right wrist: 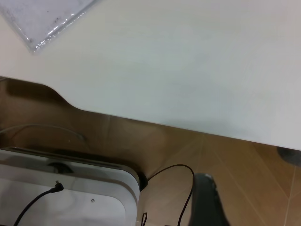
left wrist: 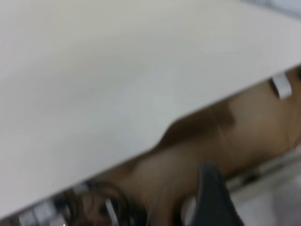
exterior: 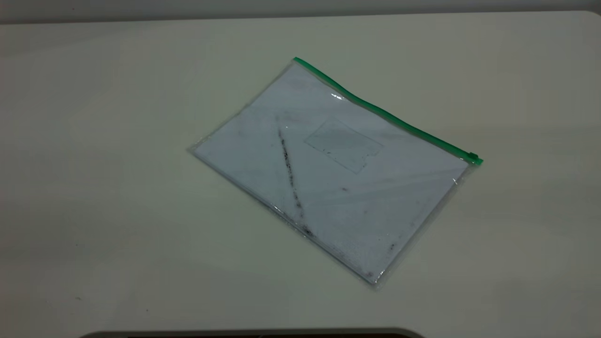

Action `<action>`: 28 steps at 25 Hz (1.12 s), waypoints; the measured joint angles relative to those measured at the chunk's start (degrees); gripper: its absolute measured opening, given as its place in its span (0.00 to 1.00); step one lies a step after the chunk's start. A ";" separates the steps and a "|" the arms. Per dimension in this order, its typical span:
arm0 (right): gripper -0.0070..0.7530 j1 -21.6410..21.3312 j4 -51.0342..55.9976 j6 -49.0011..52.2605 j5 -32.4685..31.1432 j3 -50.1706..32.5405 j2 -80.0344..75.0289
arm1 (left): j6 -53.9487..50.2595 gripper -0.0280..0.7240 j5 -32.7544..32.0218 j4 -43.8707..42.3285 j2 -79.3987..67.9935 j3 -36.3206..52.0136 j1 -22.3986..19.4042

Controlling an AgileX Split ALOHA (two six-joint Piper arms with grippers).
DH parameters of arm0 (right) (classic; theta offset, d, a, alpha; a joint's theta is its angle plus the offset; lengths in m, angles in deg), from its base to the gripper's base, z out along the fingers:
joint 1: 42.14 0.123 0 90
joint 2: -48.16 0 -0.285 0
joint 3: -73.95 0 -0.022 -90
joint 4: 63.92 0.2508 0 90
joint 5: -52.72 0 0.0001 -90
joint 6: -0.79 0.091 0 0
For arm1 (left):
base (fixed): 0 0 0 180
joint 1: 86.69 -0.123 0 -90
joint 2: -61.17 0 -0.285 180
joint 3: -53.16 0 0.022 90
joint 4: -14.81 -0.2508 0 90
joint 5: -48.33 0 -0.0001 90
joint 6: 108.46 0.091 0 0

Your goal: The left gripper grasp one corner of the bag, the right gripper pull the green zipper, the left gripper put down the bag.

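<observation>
1. The bag (exterior: 328, 173) lies flat and askew on the pale worktop (exterior: 94, 188), near its middle; white sheets show through the clear plastic.
2. The zipper (exterior: 385, 112) runs along the bag's far edge; its slider (exterior: 473, 156) sits at the right-hand end.
3. A dark streak (exterior: 289, 176) crosses the bag diagonally; a clear card pocket (exterior: 342, 144) sits just beside it.
4. No arm shows in the exterior view; nothing touches the bag.
5. The left pincer (left wrist: 214, 197) shows as one dark tip beyond the worktop's edge, over brown floor (left wrist: 254, 136); apart or together, I cannot tell.
6. The right pincer (right wrist: 207, 200) likewise shows one dark tip off the worktop's edge, its state not readable; a bag corner (right wrist: 44, 23) lies well apart; a black cable (right wrist: 181, 188) and a white unit (right wrist: 70, 193) sit on the floor below.
</observation>
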 joint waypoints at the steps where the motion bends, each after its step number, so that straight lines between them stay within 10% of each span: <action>1: 0.68 0.00 0.00 0.00 0.00 0.00 0.00 | 0.00 0.71 -0.15 0.00 2.16 0.00 0.00; 12: 0.60 -9.86 0.46 0.12 -0.26 0.00 16.33 | 0.02 0.71 -1.12 0.01 15.21 0.00 -6.00; 28: 0.45 -9.93 0.71 0.12 -1.36 0.00 33.90 | -0.02 0.71 -1.12 0.01 15.27 0.00 -13.62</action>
